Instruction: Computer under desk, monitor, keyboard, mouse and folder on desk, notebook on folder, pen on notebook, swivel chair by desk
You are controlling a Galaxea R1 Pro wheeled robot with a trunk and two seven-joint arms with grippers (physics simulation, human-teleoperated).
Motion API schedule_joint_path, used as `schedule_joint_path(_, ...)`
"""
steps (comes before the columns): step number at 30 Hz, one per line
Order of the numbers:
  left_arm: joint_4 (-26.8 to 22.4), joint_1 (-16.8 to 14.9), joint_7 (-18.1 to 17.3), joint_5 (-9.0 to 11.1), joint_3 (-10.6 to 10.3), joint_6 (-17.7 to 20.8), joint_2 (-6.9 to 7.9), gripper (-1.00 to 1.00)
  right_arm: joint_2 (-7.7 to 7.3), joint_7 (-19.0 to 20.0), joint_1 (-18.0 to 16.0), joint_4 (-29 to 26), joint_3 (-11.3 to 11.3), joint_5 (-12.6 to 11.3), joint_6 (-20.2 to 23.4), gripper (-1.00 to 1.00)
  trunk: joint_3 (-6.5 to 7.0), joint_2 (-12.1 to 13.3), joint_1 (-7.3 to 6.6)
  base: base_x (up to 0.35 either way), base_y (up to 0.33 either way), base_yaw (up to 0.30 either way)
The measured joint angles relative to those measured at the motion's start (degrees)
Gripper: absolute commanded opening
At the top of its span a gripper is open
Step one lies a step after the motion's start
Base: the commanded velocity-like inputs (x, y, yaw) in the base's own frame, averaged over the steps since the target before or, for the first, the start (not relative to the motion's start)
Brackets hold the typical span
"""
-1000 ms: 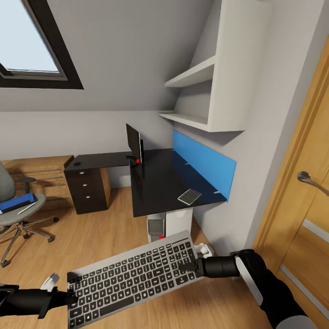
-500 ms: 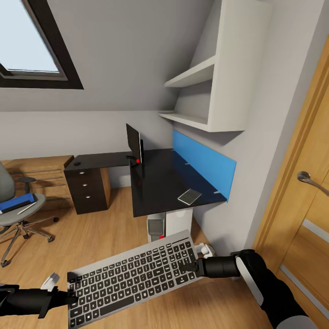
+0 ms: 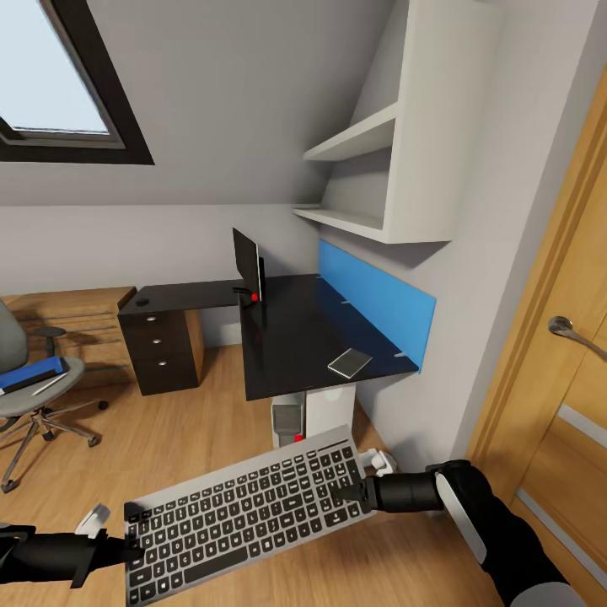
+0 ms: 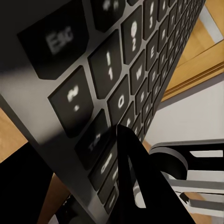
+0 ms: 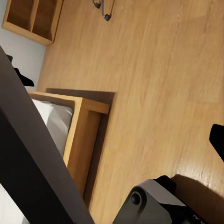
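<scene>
Wooden flooring runs under a sloped ceiling, with the desk (image 3: 287,337) at frame centre and the monitor (image 3: 247,266) standing edge-on upon it. Both arms carry the keyboard (image 3: 244,511) low in the head view — the left gripper (image 3: 126,550) clamped on its lower-left end, the right gripper (image 3: 354,491) on its right end. Up close, the left wrist view reads key legends: "Esc", "1", "2", "Q", "W". Far left, the swivel chair (image 3: 38,396) bears the folder (image 3: 30,374) and the pen (image 3: 49,384). A bed (image 5: 70,130) shows in the right wrist view.
</scene>
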Motion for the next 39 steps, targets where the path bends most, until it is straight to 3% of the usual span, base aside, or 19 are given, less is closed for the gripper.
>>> schedule_joint_path(5,0.0,0.0,0.2,0.0,-0.6,0.0,-0.09,-1.00,0.00,0.0,0.0,0.0,0.0,0.0,-0.1,1.00,0.00,0.0,0.00,0.000,0.000,0.000)
schedule_joint_path(8,0.0,0.0,1.2,0.0,-2.6,0.0,-0.20,-1.00,-0.10,0.0,0.0,0.0,-0.1,0.0,-0.1,1.00,0.00,0.0,0.00,0.000,0.000,0.000)
schedule_joint_path(13,0.0,0.0,2.5,0.0,-3.7,0.0,-0.25,-1.00,-0.16,0.0,0.0,0.0,-0.1,0.0,-0.1,1.00,0.00,0.0,0.00,0.000,0.000,0.000)
schedule_joint_path(33,0.0,0.0,2.9,0.1,-4.1,0.0,-0.26,-1.00,-0.26,0.1,0.0,-0.1,-0.1,0.0,-0.3,1.00,0.00,0.0,0.00,0.000,0.000,0.000)
schedule_joint_path(34,0.0,0.0,2.9,0.1,-4.1,0.0,-0.26,-1.00,-0.26,0.1,0.0,-0.1,-0.1,0.0,-0.3,-1.00,0.00,0.0,0.00,0.000,0.000,0.000)
schedule_joint_path(39,0.0,0.0,2.9,0.2,-4.1,-0.1,-0.25,-1.00,-0.40,0.1,0.0,-0.1,-0.1,0.1,-0.4,-1.00,0.00,0.0,0.00,0.000,0.000,0.000)
